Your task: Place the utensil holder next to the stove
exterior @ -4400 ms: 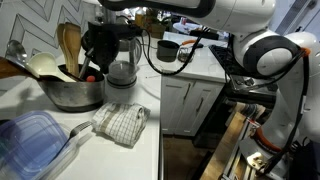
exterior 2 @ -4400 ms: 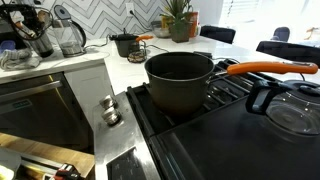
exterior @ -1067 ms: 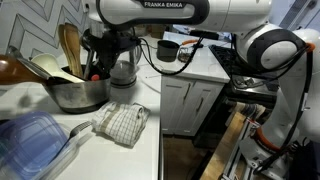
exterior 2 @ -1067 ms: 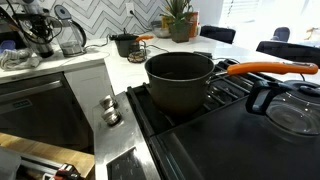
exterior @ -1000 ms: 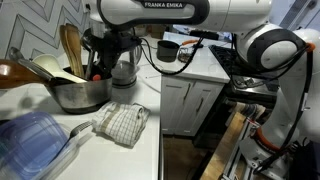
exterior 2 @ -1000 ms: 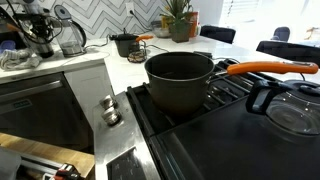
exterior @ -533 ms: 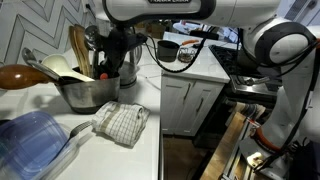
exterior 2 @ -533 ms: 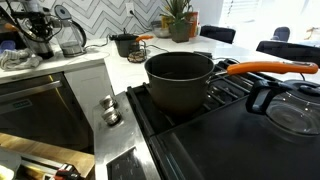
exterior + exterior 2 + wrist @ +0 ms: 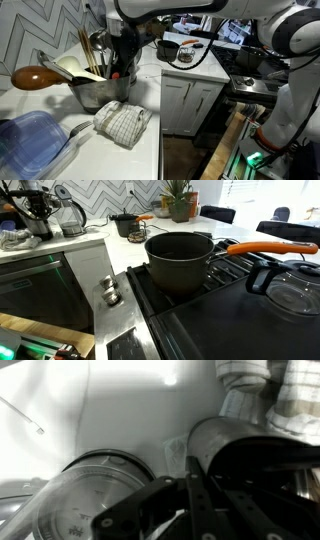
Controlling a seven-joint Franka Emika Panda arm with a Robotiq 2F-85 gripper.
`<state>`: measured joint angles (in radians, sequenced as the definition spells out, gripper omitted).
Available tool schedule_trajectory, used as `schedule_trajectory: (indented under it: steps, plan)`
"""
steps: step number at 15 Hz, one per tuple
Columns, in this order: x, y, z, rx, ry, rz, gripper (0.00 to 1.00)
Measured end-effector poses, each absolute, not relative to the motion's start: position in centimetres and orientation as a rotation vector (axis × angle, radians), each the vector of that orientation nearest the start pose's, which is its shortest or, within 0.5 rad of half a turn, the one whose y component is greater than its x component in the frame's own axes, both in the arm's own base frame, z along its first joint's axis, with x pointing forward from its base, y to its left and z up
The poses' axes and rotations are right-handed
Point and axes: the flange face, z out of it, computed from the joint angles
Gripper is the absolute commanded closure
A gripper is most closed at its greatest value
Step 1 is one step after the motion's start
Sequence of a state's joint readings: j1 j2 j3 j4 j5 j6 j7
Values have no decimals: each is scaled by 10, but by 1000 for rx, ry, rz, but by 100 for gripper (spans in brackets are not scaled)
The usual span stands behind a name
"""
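The utensil holder [image 9: 98, 92] is a low grey metal bowl full of wooden and metal utensils, on the white counter. My gripper [image 9: 121, 70] is shut on its right rim, just above a checked towel [image 9: 122, 122]. In the wrist view the dark fingers [image 9: 190, 485] clamp the holder's rim [image 9: 228, 436], with a round glass kettle [image 9: 92, 495] to the left. The stove [image 9: 235, 315] fills the near right of an exterior view, and the holder [image 9: 36, 224] shows small at the far left of the counter, well away from it.
A blue-lidded container [image 9: 35, 140] lies at the counter's near left. A big dark pot [image 9: 180, 260] with an orange handle sits on the stove. A glass kettle [image 9: 70, 218], a small dark pot [image 9: 124, 225] and a plant [image 9: 180, 200] stand along the back.
The arm has carried the utensil holder to the right along the counter, up to the checked towel. A large wooden spoon at its left has come fully into view.
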<state>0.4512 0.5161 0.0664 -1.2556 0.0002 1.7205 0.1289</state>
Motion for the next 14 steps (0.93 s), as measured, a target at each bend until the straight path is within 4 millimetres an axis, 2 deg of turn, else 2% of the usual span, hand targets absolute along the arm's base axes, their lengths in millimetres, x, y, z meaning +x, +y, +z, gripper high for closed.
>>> schedule_trajectory:
  steps: [6,14]
  plan:
    - [615,298,449,-3042,-629,-51,99]
    - [616,246,448,-2999,-734,-141,99]
